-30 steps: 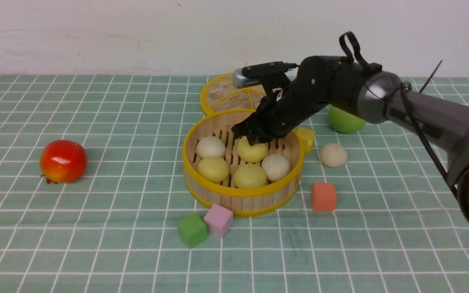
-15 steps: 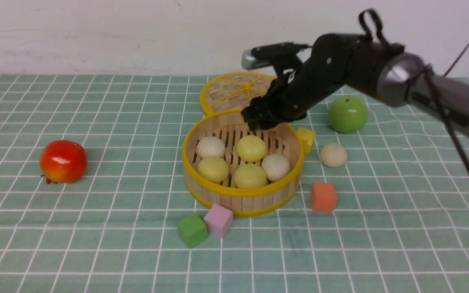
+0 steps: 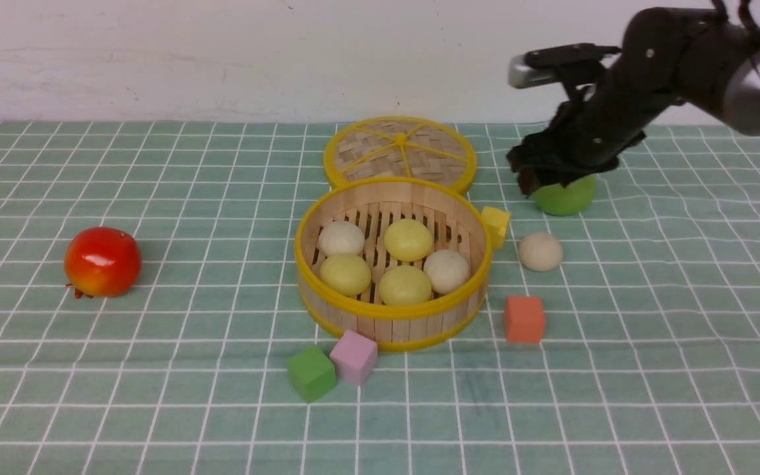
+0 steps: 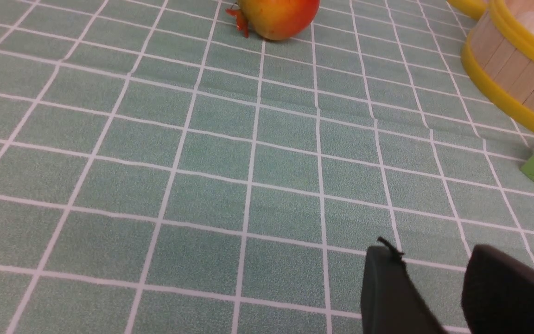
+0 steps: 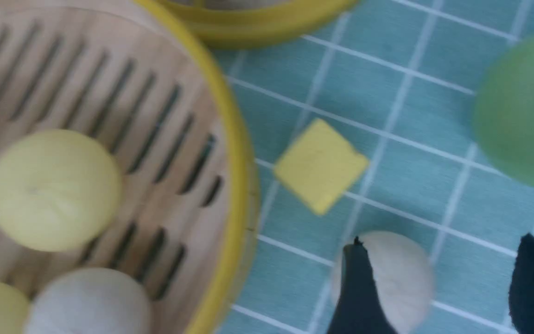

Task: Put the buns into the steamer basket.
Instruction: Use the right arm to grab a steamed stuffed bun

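Five buns sit in the steamer basket (image 3: 390,264); the last off-white bun (image 3: 540,251) lies on the bench just right of it, between the yellow cube (image 3: 496,224) and the orange cube (image 3: 524,319). Your right gripper (image 3: 538,178) hangs above that bun, fingers spread, empty. Come down off-centre and you'll roll the bun away or clip a cube. Left gripper (image 4: 438,297) fingers are parted, holding nothing.

I see a green tablecloth (image 3: 156,369) gridded in white. The steamer basket (image 3: 419,330) has pale wood slats and yellow rims; inside are three pale yellow buns (image 3: 408,240) and two off-white ones (image 3: 446,271), with a beige one (image 3: 540,251) outside. Cubes: green (image 3: 311,373), pink (image 3: 353,357), orange (image 3: 524,319), yellow (image 3: 497,223). My right gripper (image 3: 538,178) is black.
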